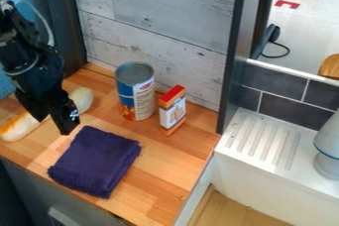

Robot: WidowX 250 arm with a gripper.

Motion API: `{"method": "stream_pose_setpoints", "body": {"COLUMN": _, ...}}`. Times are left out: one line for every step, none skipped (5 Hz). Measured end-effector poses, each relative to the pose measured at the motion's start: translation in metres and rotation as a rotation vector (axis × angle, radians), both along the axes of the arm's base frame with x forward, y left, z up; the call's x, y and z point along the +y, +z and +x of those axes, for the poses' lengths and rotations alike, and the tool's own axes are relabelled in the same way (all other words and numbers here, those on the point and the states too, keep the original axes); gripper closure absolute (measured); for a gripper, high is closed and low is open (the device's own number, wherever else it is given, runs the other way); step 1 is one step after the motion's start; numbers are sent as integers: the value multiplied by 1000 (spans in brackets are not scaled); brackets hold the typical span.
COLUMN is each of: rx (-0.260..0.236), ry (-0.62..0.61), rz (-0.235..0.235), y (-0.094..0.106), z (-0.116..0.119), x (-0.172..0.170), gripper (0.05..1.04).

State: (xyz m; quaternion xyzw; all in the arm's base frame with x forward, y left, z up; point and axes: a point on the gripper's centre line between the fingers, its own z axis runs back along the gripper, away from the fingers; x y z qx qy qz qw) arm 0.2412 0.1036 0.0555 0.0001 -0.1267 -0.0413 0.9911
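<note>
Pale, orange-marked long thing (17,127) on wooden surface (165,170), running left of fingers and partly hidden by them. Fingers (68,122) spread apart, nothing gripped. Folded purple cloth (96,160) nearest, just below and right of them. Farther right, blue-white can (137,93), then red-topped box (172,110) beside it.

Dark purple was noted on cloth (96,161); blue, white and red on can (138,96); red, orange and white on box (173,110); brown patchwork on counter (173,163).
</note>
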Motion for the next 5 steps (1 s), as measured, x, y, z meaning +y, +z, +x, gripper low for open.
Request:
{"method": "stream_pose_setpoints", "body": {"rx": 15, "ry": 1, "rz": -6, "y": -7, "z": -2, "x": -2, "gripper": 83}}
{"method": "stream_pose_setpoints", "body": {"rx": -20, "ry": 20, "rz": 40, "y": -34, "z": 10, "x": -16, "gripper": 83}}
{"method": "stream_pose_setpoints", "body": {"rx": -42, "ry": -5, "rz": 76, "y": -48, "z": 20, "x": -27, "gripper": 83}}
{"method": "stream_pose_setpoints", "body": {"rx": -22, "ry": -17, "rz": 83, "y": -64, "z": 21, "x": -33, "gripper": 83}}
{"method": "stream_pose_setpoints", "body": {"rx": -26, "ry": -33, "rz": 72, "y": -64, "z": 24, "x": -35, "gripper": 83}}
